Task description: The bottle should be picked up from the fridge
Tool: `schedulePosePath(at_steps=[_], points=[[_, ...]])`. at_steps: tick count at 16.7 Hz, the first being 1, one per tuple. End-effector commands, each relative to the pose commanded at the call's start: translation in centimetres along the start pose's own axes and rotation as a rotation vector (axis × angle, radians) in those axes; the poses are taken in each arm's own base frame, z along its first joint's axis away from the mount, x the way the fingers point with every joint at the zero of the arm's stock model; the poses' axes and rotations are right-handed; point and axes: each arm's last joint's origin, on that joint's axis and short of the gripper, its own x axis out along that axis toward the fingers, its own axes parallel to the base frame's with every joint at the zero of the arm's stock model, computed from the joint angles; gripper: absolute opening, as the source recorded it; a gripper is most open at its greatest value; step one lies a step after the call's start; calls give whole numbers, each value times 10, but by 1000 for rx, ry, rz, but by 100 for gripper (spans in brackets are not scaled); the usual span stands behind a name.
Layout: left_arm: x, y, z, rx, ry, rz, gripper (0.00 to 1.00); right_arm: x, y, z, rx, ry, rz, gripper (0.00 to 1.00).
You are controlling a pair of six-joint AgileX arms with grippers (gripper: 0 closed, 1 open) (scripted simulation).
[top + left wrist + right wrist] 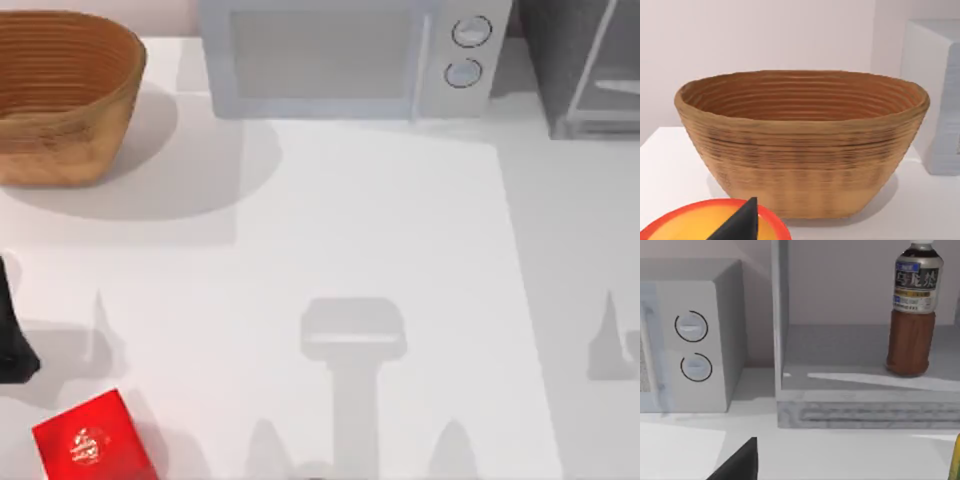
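The bottle (912,325) stands upright on a shelf inside the fridge (865,412). It has a reddish-brown body, a dark label and a white cap. The fridge interior is exposed to the right wrist view, with a light grey frame (780,315) at its side. In the top view the fridge (580,70) is the dark grey cabinet at the back right corner. A dark part of my right gripper (740,462) shows low in its wrist view, well short of the fridge. My left gripper (740,225) faces the basket, far from the fridge.
A light grey microwave (345,55) with two round knobs stands at the back, left of the fridge. A woven basket (60,95) sits at the back left. A red box (95,440) lies at the front left. An orange-rimmed yellow disc (705,222) lies under the left gripper.
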Motion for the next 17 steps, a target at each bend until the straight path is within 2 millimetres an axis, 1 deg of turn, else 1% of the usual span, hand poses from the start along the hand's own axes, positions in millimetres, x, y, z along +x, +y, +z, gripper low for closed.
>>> schedulePosePath(at_steps=[4, 8, 10, 12, 14, 17], points=[[0, 0, 0, 0, 0, 0, 100, 2, -1, 2, -1, -5, 2, 100], [0, 0, 0, 0, 0, 0, 100, 13, -6, 14, -6, -33, 4, 100], [0, 0, 0, 0, 0, 0, 100, 24, -12, 19, -11, -42, 3, 100], [0, 0, 0, 0, 0, 0, 100, 37, -19, 20, -12, -36, 2, 100], [0, 0, 0, 0, 0, 0, 100, 53, -29, 16, -10, -18, 1, 100], [0, 0, 0, 0, 0, 0, 100, 73, -47, 3, 0, 13, 0, 100]])
